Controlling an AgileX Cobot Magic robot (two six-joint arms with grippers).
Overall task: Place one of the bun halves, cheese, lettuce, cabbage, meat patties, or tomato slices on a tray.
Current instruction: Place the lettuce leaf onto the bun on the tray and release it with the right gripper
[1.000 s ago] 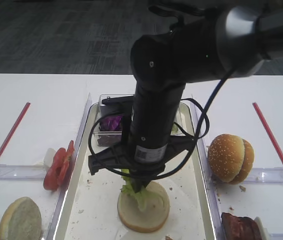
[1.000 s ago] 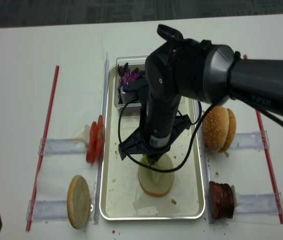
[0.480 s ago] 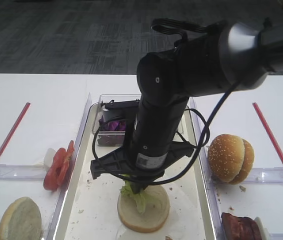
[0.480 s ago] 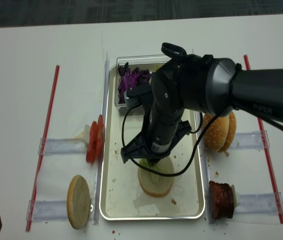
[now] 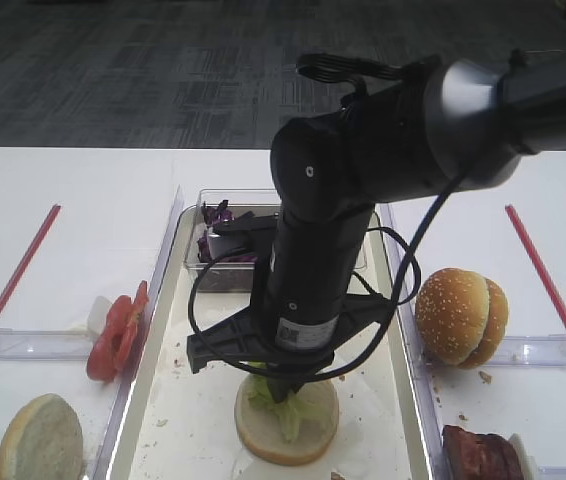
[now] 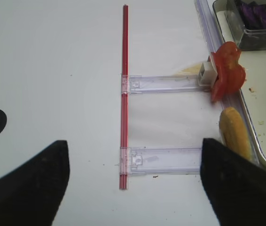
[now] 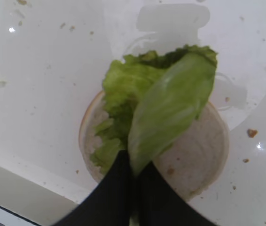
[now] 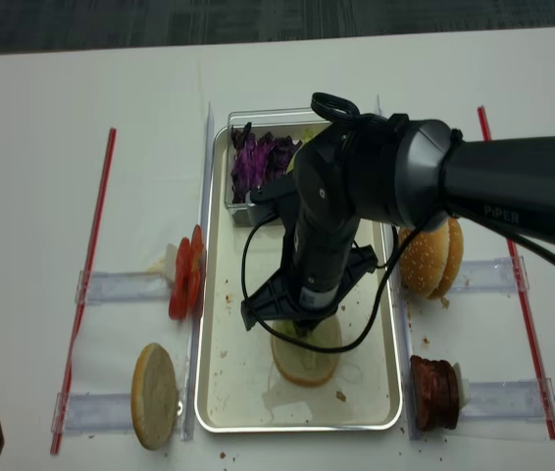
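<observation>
Pinched tight together, the right fingers [image 7: 132, 188] hold the stem end of a lettuce [image 7: 159, 110] leaf just above a bun half [image 7: 196, 157] that lies cut face up on the tray [image 8: 221, 343]. In the right wrist view the leaf's long axis runs from the fingers at the near edge up and to the right, its broad tip pointing away from the wrist. It is light green, smooth and cupped on the right side, crinkled and ragged on the left, and it covers the left and middle of the pale bun face. Whether the leaf already rests on the bread or hangs a little clear of it is hard to tell, though in the high view the lettuce [image 5: 281, 405] seems to touch the bun.

The left fingers [image 6: 133, 183] stand wide apart, with nothing between them, over the white surface [image 6: 53, 70] well left of the tray.

Purple cabbage [image 8: 258, 157] sits in a clear tub [image 8: 233, 201] at the tray's far end. Left of the tray, tomato slices [image 5: 118, 335] stand on edge and another pale bun half [image 5: 41, 440] lies nearer. To the right are sesame-seeded bun halves [image 5: 461, 315] and, nearer, meat patties [image 8: 434, 392].
</observation>
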